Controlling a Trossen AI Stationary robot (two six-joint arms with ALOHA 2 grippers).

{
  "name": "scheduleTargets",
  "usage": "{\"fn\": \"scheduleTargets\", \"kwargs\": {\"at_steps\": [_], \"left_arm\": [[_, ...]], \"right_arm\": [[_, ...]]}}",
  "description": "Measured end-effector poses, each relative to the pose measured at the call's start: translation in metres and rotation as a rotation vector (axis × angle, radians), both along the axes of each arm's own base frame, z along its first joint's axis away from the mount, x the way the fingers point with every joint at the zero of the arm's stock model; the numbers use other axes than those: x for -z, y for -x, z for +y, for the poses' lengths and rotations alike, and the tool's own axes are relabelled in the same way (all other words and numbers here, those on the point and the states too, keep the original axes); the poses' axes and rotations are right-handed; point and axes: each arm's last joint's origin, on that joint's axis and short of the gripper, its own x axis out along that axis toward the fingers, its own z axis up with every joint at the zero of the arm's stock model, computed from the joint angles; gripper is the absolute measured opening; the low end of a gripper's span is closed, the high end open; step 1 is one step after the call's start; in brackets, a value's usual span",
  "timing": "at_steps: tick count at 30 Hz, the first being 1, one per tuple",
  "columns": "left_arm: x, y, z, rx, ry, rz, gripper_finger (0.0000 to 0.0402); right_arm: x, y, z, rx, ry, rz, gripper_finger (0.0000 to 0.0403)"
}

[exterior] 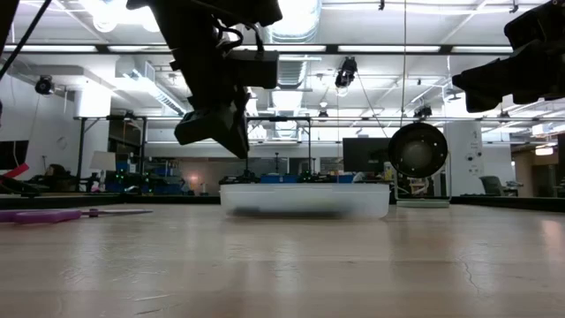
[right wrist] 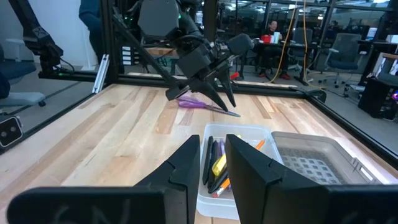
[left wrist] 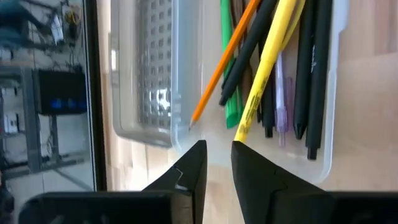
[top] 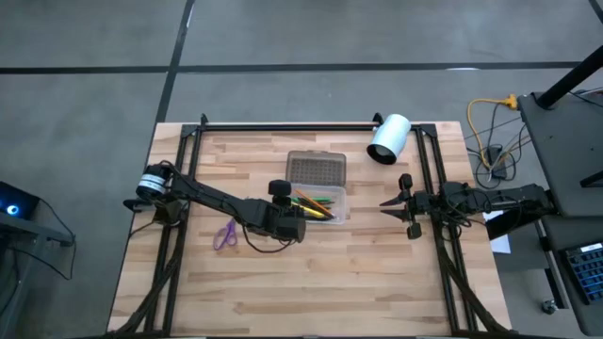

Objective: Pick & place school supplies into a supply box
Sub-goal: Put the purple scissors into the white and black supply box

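My left end effector (top: pixel 303 222) hangs just above the near-left corner of the supply box (top: pixel 320 202), off the bench (top: pixel 311 292). Its fingers (left wrist: pixel 255 171) stand slightly apart with a narrow gap between them and nothing in the gap; the yellow pen (left wrist: pixel 267 68) and the orange pencil (left wrist: pixel 222 62) lie inside the box just past the tips. The box tray is open and holds the rest of the pens too: a green one (left wrist: pixel 228 74), several dark ones (left wrist: pixel 314 68) and a pinkish one (left wrist: pixel 281 93), all lying lengthwise, the orange pencil slanting across them. The dotted grey lid (top: pixel 316 169) lies flat, folded open on the far side of the tray and joined to it along one long edge.

The purple scissors (top: pixel 224 234) lie flat on the bench to my left of the box, near my left forearm, well clear of the tray wall. That side of the bench between scissors and box is bare wood.

My right end effector (top: pixel 396 209) waits over the right part of the bench, pointing at the box's short end, its fingers (right wrist: pixel 186 165) parted a little and holding nothing. Bare wood lies between it and the tray. A white cylinder (top: pixel 388 138) lies at the far right edge beside the frame rail, apart from the box.
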Motion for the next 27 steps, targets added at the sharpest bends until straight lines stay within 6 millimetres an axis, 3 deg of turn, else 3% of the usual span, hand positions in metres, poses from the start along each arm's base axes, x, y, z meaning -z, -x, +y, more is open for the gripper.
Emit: {"fn": "scheduleTargets", "kwargs": {"at_steps": [13,27], "left_arm": [[0.000,0.019,0.004,-0.211,0.063,-0.005,0.0060],[0.001,0.038,-0.002,-0.433,0.257,-0.026,0.0060]], "right_arm": [[0.000,0.000,0.000,-0.001,0.000,0.000,0.0068],[0.000,0.000,0.000,0.000,0.000,0.000,0.0068]]}}
